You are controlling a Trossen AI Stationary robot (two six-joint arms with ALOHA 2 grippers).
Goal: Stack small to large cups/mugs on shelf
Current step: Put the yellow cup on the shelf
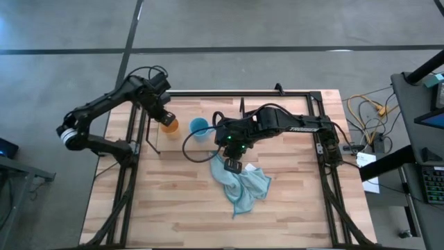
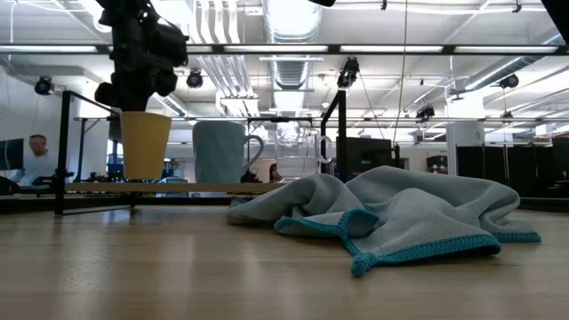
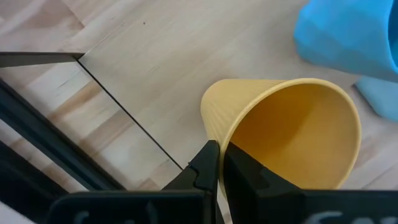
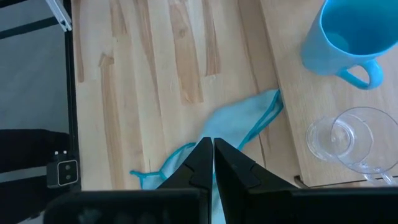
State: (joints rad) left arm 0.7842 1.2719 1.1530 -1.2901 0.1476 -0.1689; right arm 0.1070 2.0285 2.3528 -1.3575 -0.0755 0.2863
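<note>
left gripper: fingers pressed on the rim of the yellow cup, upright at the shelf's left end | blue mug: just right of it, then glass cup | right gripper: pressed together, empty, over the cloth | nearer arm: left

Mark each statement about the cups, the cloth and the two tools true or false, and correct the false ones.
1. The left tool is shut on the rim of the yellow-orange plastic cup. True.
2. The light blue ceramic mug lies on its side. False: it stands upright on the light-wood shelf board.
3. The clear glass cup is on the shelf beside the mug. True.
4. The right tool grips the mug's handle. False: it is shut, empty, above the crumpled blue-grey cloth.
</note>
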